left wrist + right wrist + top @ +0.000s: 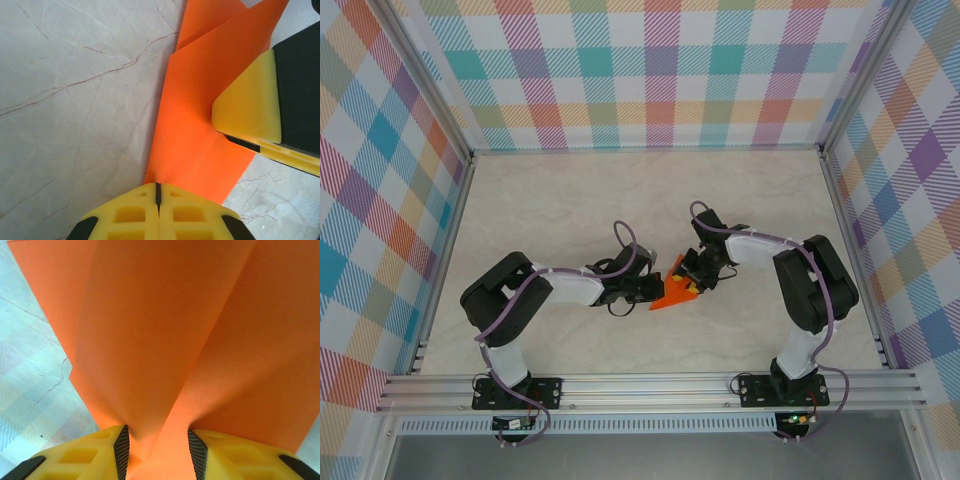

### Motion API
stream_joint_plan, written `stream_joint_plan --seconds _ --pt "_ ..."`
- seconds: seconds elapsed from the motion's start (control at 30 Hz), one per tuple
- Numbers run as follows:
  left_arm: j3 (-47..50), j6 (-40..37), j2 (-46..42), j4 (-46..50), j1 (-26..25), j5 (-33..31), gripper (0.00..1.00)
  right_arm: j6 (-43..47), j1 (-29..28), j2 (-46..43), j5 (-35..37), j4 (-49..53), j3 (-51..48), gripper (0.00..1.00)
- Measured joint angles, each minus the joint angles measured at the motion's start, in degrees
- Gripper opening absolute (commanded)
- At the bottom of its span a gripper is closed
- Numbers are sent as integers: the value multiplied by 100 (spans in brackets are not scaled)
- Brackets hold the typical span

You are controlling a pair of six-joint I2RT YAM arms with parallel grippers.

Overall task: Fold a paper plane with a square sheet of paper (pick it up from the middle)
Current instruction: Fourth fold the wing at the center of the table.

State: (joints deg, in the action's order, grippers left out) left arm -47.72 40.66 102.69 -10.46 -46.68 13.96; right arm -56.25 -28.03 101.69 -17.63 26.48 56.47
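The square sheet of paper [675,291] is bright orange and folded into a pointed wedge of several layers, lying between the two arms at the table's middle. My left gripper [653,290] comes in from the left. In the left wrist view its fingertips [158,192] are pressed together on the near edge of the paper [195,140]. My right gripper [695,283] comes in from the right. Its jaws [158,450] stand partly apart, with the paper [150,340] lying unpinched between both ribbed pads. One right finger [250,105] rests on the paper's upper face.
The pale marbled tabletop [570,200] lies all round the paper. Checked walls [660,70] close the back and both sides. An aluminium rail [650,385] runs along the near edge by the arm bases.
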Motion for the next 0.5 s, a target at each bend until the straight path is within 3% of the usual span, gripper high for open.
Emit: stream_joint_plan --seconds 0.5 --pt "-33 -133 0 33 0 55 2 0 22 13 22 66 0 32"
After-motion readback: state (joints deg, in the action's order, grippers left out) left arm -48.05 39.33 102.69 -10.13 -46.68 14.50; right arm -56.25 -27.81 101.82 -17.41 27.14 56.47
